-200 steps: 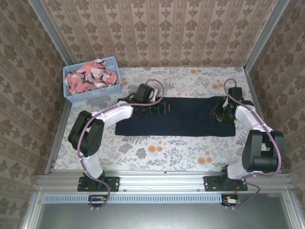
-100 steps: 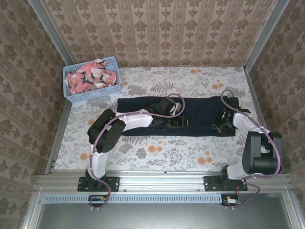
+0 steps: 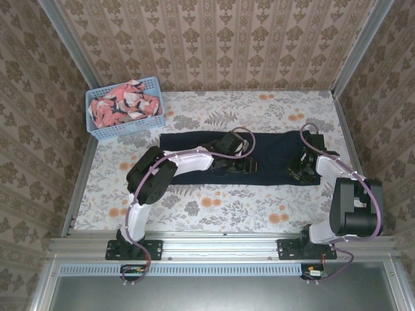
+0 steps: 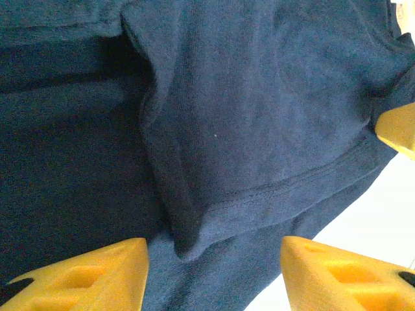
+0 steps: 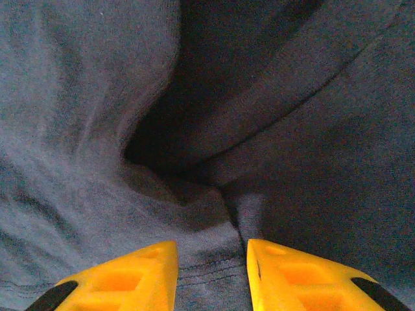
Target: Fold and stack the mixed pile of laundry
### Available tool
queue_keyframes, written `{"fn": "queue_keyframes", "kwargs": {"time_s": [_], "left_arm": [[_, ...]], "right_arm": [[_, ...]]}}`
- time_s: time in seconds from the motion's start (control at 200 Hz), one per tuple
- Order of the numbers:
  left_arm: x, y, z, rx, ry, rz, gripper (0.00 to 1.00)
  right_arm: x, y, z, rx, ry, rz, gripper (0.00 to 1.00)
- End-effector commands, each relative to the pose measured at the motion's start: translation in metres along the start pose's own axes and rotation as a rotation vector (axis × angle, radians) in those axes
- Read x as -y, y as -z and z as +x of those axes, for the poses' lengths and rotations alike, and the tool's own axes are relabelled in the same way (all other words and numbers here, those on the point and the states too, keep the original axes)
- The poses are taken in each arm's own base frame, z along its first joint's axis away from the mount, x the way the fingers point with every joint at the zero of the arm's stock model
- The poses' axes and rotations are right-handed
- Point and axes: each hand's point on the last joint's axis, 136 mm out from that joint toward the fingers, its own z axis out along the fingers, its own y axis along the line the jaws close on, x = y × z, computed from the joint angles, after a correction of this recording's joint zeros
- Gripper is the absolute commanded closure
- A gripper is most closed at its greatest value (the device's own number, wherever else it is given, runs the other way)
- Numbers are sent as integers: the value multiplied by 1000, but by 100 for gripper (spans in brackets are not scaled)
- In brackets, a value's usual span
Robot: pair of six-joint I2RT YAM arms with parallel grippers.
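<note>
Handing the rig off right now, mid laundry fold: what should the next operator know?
Left gripper: jaws apart over a hemmed fold near the middle of the navy garment, nothing pinched.
Right gripper: jaws narrow around a bunched fold at its right end; grip uncertain.
Navy garment lies as a long strip on the table; coral-pink printed garment sits in the light blue basket, far left.
Done: navy laid out. Left: finish folding it, fold the printed one, stack both.

A floral-patterned table (image 3: 214,207) carries a dark navy garment (image 3: 275,159) spread flat across its centre and a light blue basket (image 3: 126,129) at ten o'clock.
</note>
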Motion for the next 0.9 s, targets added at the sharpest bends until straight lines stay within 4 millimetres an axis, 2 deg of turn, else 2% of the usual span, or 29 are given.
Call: {"fn": "queue_keyframes", "kwargs": {"time_s": [0.0,0.185,0.275,0.335,0.49,0.67,0.725,0.895], "left_arm": [[3,-4,4,-22,-28,-13,46],[12,-11,5,-36,-35,16,59],[13,-12,4,-36,-36,20,63],[12,-12,4,-36,-40,14,63],[3,-6,5,-32,-67,-45,55],[-1,-14,10,-55,-71,-60,59],[-2,-17,12,-62,-68,-59,64],[8,-16,6,-56,-77,-32,91]], "right_arm": [[1,-6,5,-19,-15,-3,66],[3,-8,7,-22,-16,8,66],[3,-8,7,-21,-16,6,66],[4,-7,7,-20,-14,8,66],[2,-5,5,-14,-14,5,66],[1,-5,4,-10,-17,-1,66],[1,-4,4,-8,-18,-2,66],[2,-2,3,0,-16,5,66]]}}
